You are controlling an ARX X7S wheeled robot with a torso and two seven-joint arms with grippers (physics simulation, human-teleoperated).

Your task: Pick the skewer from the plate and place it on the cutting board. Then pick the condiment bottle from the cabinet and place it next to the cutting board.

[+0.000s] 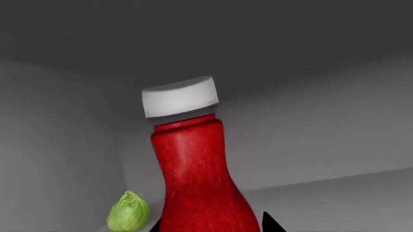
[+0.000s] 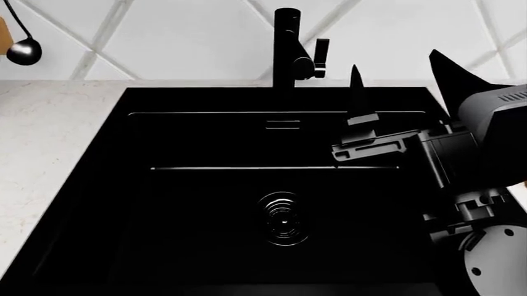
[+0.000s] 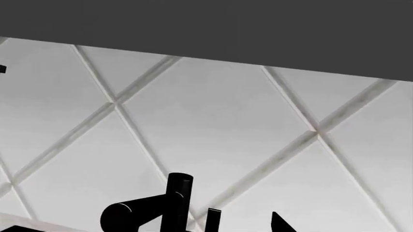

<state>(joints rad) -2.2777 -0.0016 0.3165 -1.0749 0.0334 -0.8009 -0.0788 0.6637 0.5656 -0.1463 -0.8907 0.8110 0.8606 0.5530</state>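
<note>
Only the left wrist view is showing the red squeeze condiment bottle with its white cap (image 1: pixel 193 169): it is standing inside a grey-walled cabinet (image 1: pixel 335 125), leaning a little, and filling the middle of that picture from close up. A small round green cabbage-like vegetable (image 1: pixel 127 211) is sitting on the cabinet floor just beside and behind it. A black fingertip (image 1: pixel 271 224) of the left gripper is poking into the picture right next to the bottle's lower body; the bottle is sitting between where the fingers would be, but I cannot tell whether the jaws are pressing on it or standing apart from it.

The head view is looking down on something else entirely: a black rectangular sink (image 2: pixel 206 203) set into a pale speckled counter (image 2: pixel 58 142), with a round drain (image 2: pixel 282 227) in its floor and a tall black tap (image 2: pixel 288 46) rising at the back against white diamond-patterned wall tiles (image 2: pixel 189 37). A black ladle (image 2: pixel 23 49) is hanging at the far left. The right gripper (image 2: pixel 403 80) is hovering over the sink's right side, its two black fingers spread apart and holding nothing.

The right wrist view is facing the same tiles and the tap's top, with a black fingertip (image 3: pixel 281 223) at the edge.
</note>
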